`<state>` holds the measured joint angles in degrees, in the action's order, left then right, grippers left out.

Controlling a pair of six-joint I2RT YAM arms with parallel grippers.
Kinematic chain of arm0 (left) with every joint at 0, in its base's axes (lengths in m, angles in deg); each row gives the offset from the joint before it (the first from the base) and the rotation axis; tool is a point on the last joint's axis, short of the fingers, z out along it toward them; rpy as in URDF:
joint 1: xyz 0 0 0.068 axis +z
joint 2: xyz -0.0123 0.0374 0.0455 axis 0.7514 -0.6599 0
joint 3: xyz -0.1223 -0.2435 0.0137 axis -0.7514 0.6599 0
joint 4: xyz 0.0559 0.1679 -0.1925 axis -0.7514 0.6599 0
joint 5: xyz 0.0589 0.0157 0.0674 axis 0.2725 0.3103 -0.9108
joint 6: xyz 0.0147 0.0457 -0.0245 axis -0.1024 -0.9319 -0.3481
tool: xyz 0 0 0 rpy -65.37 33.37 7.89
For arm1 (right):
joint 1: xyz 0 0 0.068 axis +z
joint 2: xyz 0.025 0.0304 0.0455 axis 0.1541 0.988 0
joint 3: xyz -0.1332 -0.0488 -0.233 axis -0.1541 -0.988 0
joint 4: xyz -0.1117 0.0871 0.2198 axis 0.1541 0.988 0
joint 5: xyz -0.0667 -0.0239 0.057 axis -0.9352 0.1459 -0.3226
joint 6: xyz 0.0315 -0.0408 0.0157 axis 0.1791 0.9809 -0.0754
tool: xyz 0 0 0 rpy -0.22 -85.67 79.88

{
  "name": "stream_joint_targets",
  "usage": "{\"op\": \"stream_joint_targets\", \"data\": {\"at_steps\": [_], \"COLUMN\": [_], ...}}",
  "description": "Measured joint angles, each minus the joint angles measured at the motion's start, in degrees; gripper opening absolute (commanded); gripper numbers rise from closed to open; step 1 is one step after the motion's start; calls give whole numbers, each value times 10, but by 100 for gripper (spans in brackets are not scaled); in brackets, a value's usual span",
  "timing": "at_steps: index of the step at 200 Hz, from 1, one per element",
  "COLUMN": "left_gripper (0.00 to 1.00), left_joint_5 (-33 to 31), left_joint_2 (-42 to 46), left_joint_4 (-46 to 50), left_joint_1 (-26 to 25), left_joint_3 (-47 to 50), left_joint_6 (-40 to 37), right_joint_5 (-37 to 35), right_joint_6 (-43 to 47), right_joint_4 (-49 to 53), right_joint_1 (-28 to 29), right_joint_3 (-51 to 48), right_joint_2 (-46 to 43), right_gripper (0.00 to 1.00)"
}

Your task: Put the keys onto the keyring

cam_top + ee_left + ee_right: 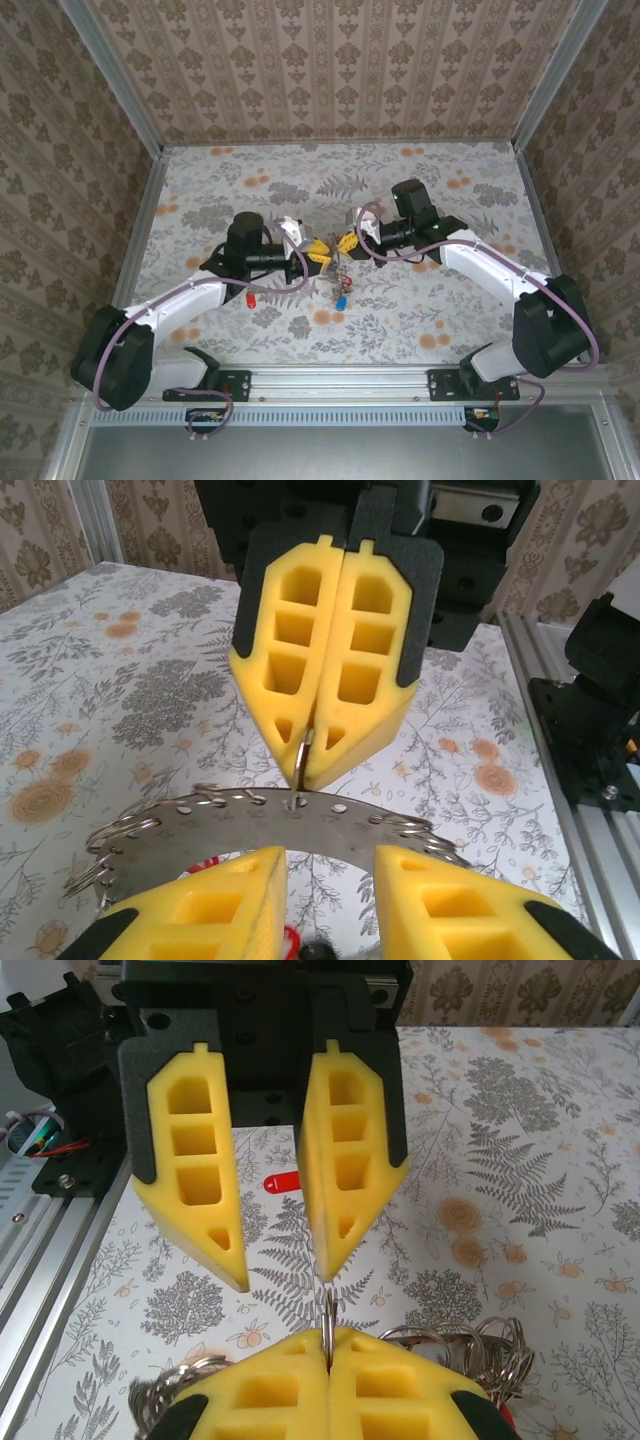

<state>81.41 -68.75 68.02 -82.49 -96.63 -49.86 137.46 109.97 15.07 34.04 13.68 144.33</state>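
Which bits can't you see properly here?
- Top view: the tiny coloured keys between the arms are too small to count.
- Left wrist view: the near half of the flat grey metal keyring is hidden by yellow foam fingers of the left gripper.
- Right wrist view: the red plastic-headed key is half hidden behind that gripper.

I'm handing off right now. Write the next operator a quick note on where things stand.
Left gripper: open, nothing in it, facing the right one.
Right gripper: shut on a thin wire loop at the keyring rim.
Keys: red key loose on the table by the left arm; blue key just below the grippers, attachment unclear.
Done: no key clearly on.
To do: at least the red key.
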Motion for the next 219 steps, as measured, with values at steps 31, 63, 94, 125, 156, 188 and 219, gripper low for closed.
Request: {"op": "stream_joint_targets", "data": {"at_steps": [31,63,94,125,156,188,219], "left_gripper": [29,28,25,20,17,0,0], "left_joint_5": [-13,-17,-17,-15,-15,-18,-17], "left_joint_2": [-1,-10,-20,-37,-43,-43,-43], "left_joint_4": [-3,-3,-5,-5,0,21,54], "left_joint_1": [-5,-11,-16,-21,-22,-21,-22], "left_joint_3": [0,-10,-19,-30,-34,-42,-55], "left_joint_6": [-16,-26,-31,-38,-46,-66,-94], "right_joint_5": [5,10,12,12,12,12,14], "right_joint_6": [0,0,0,0,3,12,22], "right_joint_4": [1,2,2,2,6,21,36], "right_joint_1": [0,2,4,5,5,5,5], "right_joint_3": [1,2,3,5,6,14,19], "right_joint_2": [3,4,9,13,16,20,22], "right_gripper": [0,0,0,0,0,0,0]}}
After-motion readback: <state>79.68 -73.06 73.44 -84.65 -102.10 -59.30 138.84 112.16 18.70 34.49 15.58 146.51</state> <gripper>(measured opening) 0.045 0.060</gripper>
